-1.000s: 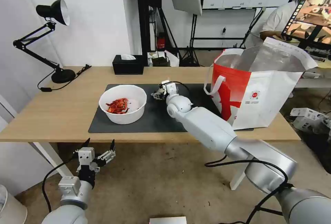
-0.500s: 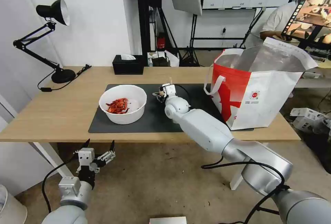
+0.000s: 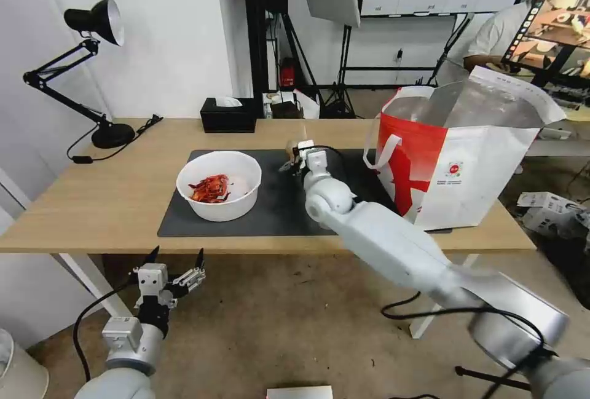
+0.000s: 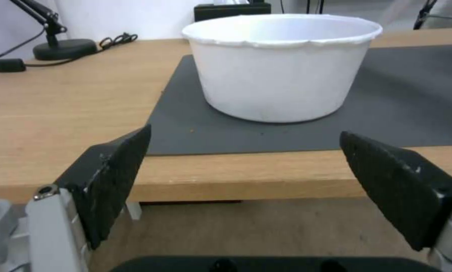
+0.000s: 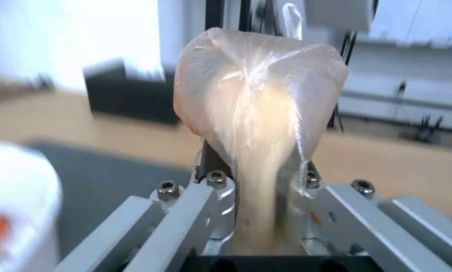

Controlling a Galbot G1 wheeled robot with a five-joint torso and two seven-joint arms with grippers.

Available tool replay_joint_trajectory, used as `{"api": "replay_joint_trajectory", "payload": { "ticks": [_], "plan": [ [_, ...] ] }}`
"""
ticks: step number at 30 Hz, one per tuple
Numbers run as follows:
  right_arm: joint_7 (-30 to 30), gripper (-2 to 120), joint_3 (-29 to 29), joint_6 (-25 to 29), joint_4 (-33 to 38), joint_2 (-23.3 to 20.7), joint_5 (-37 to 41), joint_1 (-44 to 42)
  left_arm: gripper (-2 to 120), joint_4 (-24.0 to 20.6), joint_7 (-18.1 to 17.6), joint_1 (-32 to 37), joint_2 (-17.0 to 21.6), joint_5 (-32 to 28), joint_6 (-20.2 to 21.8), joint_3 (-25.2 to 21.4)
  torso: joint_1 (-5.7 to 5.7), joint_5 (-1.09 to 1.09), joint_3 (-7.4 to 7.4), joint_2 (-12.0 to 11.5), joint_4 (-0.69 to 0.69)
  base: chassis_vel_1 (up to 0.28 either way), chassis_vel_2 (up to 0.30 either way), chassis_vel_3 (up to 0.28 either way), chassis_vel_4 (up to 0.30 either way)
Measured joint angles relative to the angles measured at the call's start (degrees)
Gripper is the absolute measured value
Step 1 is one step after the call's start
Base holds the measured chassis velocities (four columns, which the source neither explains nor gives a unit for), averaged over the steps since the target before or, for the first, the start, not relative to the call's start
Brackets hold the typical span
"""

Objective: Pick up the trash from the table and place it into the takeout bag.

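Observation:
My right gripper [image 3: 294,156] hangs above the dark grey mat [image 3: 276,211], shut on the small knotted clear bag with a beige lump [image 3: 290,147]. In the right wrist view the bag [image 5: 258,102] bulges out beyond the closed fingers [image 5: 210,166]. The white bowl with red food scraps [image 3: 219,185] stands on the mat to the gripper's left. At the table's right end stands the red-and-white takeout bag [image 3: 458,153], its foil mouth open. Below the table's front edge my left gripper [image 3: 175,268] is open. From there the left wrist view faces the bowl [image 4: 281,68].
A black tissue box [image 3: 228,115] sits at the back of the light-wood table [image 3: 110,202]. A black desk lamp [image 3: 107,131] with its cord stands at the back left. Boxes lie on the floor at the far right.
My right gripper has risen off the mat with the knotted bag and shifted slightly right. The left arm has not moved.

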Motion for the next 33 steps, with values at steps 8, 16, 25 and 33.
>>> {"api": "replay_joint_trajectory", "payload": {
  "ticks": [8,16,25,33],
  "plan": [
    [1.57,8,7.6,2.76,14.15,-12.21,-0.56,-0.77,100,-1.32,-0.07,1.04,-0.09,0.51,-0.24,-0.07,0.0,0.0,0.0,0.0,-0.01,0.0,0.0,0.0,0.0],
    [6.55,7,12.12,1.07,15.5,-21.69,-5.68,-0.14,100,-1.3,-0.1,1.13,-0.93,1.84,-0.3,1.42,0.0,0.0,0.0,0.0,-0.01,0.0,0.0,0.0,0.0],
    [13.75,7,14.09,-5.66,15.97,-25.37,3.88,1.32,100,-1.07,-0.09,1.03,-1.01,2.14,-0.3,1.73,0.0,-0.02,0.0,0.0,-0.01,0.0,0.0,0.0,0.0],
    [13.89,14,14.13,-6.37,15.63,-25.99,9.36,1.81,100,-1.05,-0.09,1.1,-0.84,2.12,-0.3,1.41,0.01,-0.02,0.01,0.0,0.01,0.0,0.0,0.0,0.0]
  ]
}}
